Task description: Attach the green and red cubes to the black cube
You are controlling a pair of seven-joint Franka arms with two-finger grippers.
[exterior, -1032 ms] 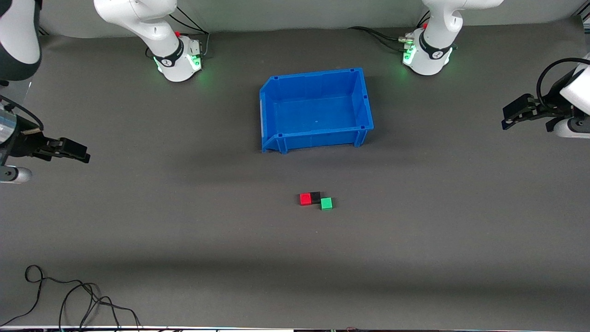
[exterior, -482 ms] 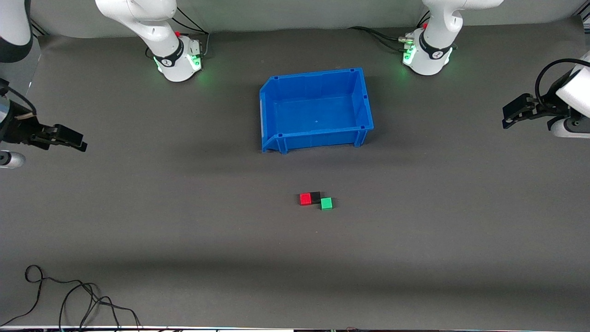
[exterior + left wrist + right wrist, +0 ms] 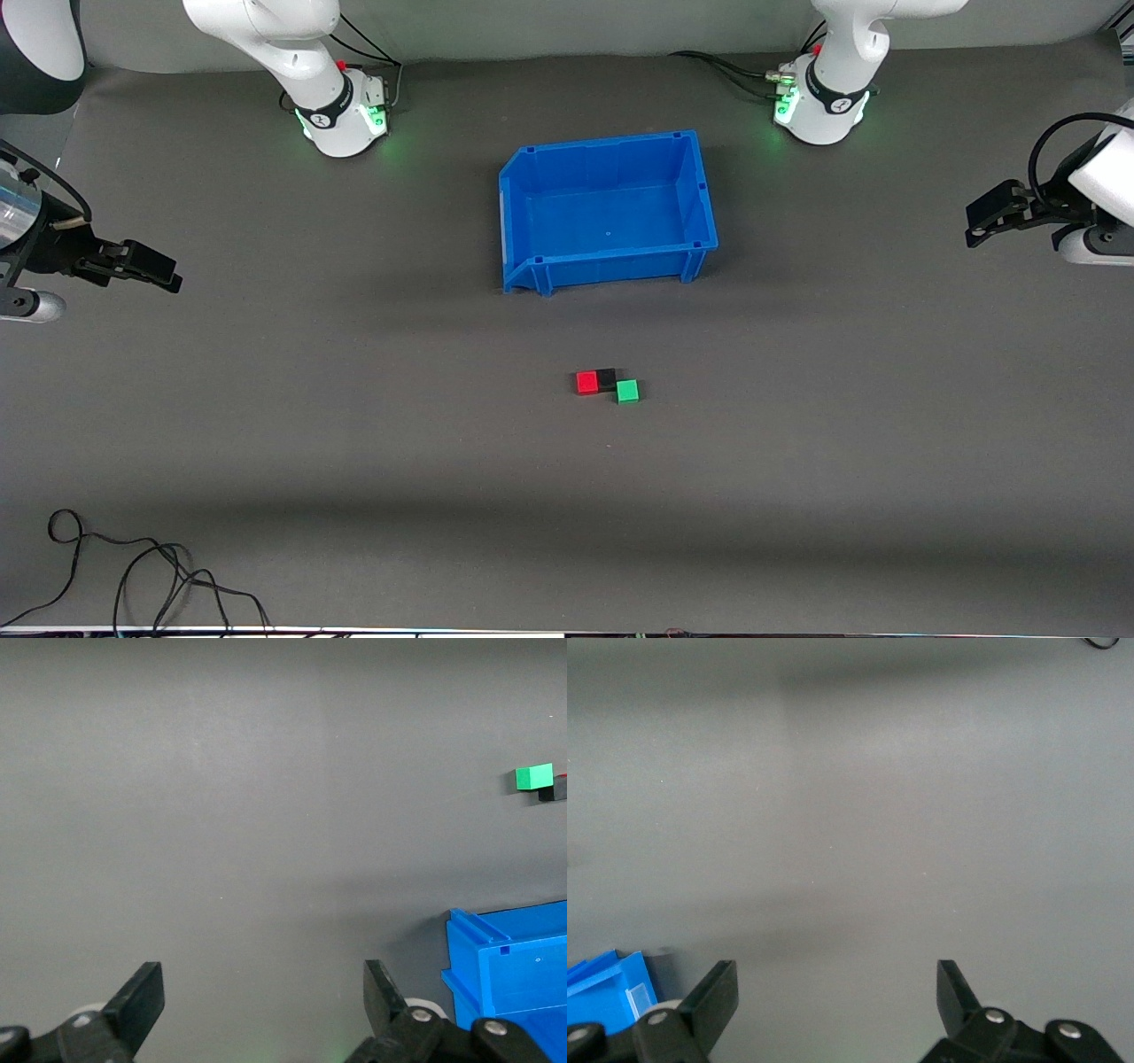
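Grey table (image 3: 354,425); cubes (image 3: 606,383) mid-table, well apart from both open end effectors (image 3: 164,270) (image 3: 979,221)

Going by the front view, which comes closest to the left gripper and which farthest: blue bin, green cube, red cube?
From the left gripper, open at its end of the table:
1. Blue bin, mid-table.
2. Green cube, touching the black cube.
3. Red cube, on the black cube's right-arm side.

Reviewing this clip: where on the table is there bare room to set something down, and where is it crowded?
Bare mat lies between the blue bin and the cube row, and between the cubes and the loose cable. Crowding is only at the red cube, black cube and green cube, which touch. Left end effector and right end effector, both open, wait at the table's ends.
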